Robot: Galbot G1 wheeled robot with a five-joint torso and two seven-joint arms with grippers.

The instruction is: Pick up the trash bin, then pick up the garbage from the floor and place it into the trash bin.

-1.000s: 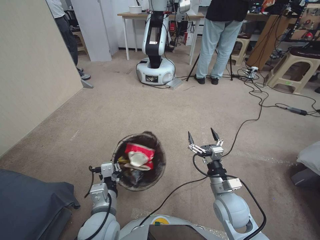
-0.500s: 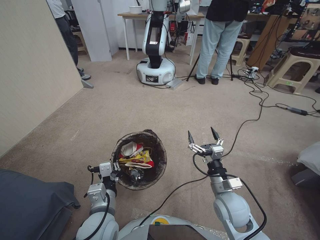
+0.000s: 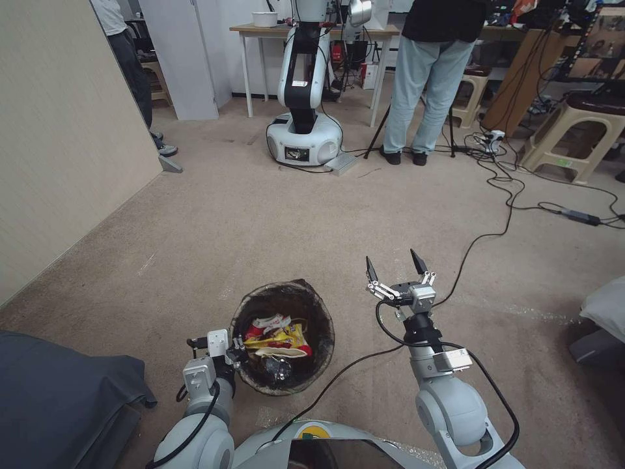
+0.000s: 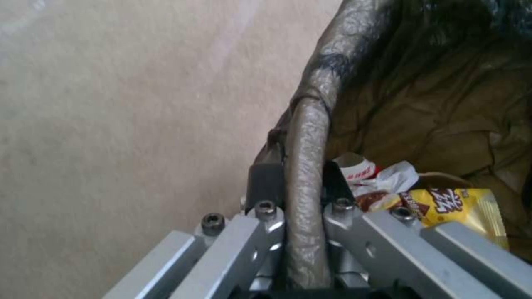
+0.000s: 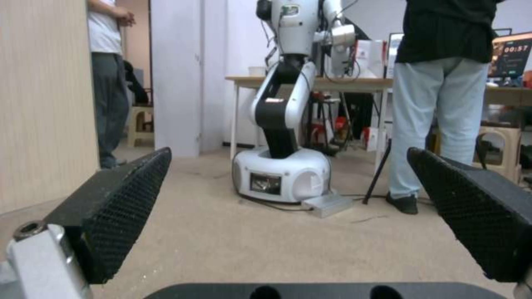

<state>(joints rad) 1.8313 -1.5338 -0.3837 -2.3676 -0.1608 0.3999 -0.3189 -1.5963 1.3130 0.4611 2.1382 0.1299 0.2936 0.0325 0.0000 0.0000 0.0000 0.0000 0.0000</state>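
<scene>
Carpet [image 3: 195, 221] below; left gripper [image 3: 236, 352] clamped on bin [image 3: 322, 339] rim, right gripper [image 3: 396, 268] spread wide, extended forward, empty.

Your trash bin [image 3: 284, 339], lined with a dark bag, is sitting upright. A yellow snack packet [image 3: 281, 337] and red-and-white wrappers [image 3: 267, 322] are lying inside it.

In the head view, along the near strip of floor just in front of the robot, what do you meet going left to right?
Dark grey cloth heap → left pincer, shut on the bin rim → trash bin with wrappers inside → right pincer, open and empty → pale cushion at the right edge.
</scene>
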